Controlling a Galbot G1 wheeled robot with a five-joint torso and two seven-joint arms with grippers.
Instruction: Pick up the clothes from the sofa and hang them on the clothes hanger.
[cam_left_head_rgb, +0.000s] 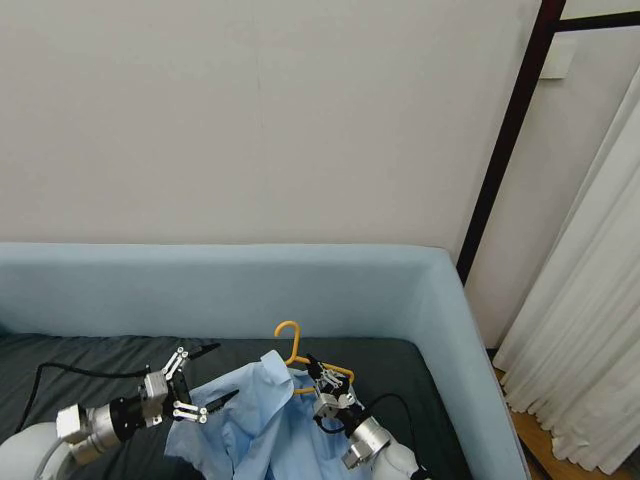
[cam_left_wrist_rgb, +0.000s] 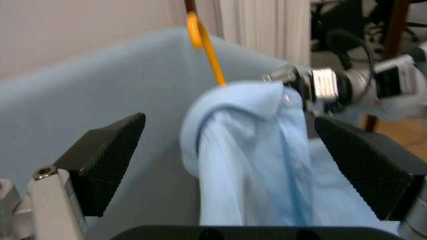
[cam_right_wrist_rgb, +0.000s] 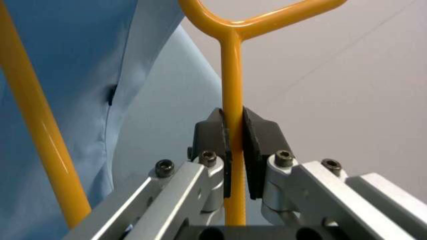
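Right gripper (cam_right_wrist_rgb: 233, 135) is clamped shut on the yellow hanger (cam_right_wrist_rgb: 231, 75). Its pads pinch a straight bar of the hanger just below where the wire curves off. In the head view it sits right against the hanger (cam_left_head_rgb: 292, 345), low and to its right (cam_left_head_rgb: 320, 380).

The blue shirt (cam_left_head_rgb: 265, 415) is bunched around the hanger, with the collar up by the hook and the rest spilling below it. The hanger and shirt are over the dark seat of the sofa (cam_left_head_rgb: 300, 290), near its right end.

Left gripper (cam_left_head_rgb: 220, 372) is just left of the hanger, fingers spread wide and gripping nothing. In the wrist view the shirt collar (cam_left_wrist_rgb: 247, 130) is between its fingers (cam_left_wrist_rgb: 107, 155), clear of both pads.

A black pole (cam_left_head_rgb: 500, 170) stands well up and right of the hanger, past the sofa's end.
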